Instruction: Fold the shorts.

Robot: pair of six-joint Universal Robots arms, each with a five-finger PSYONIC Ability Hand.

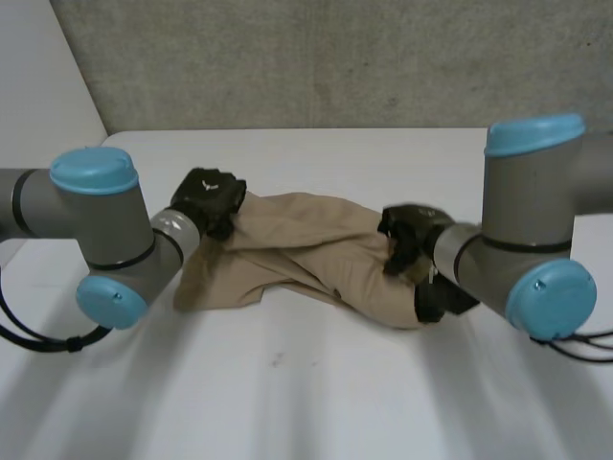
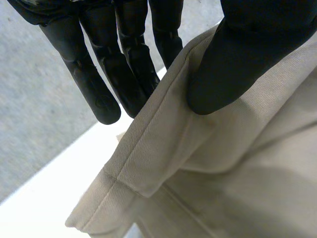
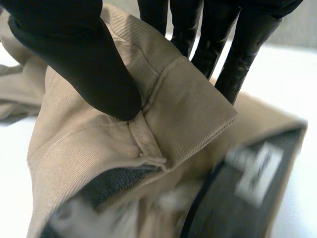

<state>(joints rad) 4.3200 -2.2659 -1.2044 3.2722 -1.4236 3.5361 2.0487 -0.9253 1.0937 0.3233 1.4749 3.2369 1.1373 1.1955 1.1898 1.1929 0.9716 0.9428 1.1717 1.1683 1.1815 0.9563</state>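
The left robot hand [image 1: 209, 199] pinches a stitched hem [image 2: 148, 144] of the crumpled beige twill shorts [image 1: 297, 254] between its thumb and straight fingers. The right robot hand [image 1: 410, 235] pinches the waistband [image 3: 193, 106] beside a belt loop [image 3: 143, 141]. The shorts sit mid-frame on the smooth white worktop [image 1: 316, 383].

Inside the shorts [image 3: 74, 148] a pale label [image 3: 258, 171] is too blurred to read, and the waistband [image 3: 198, 109] hides the fingertips of the right hand [image 3: 74, 54].
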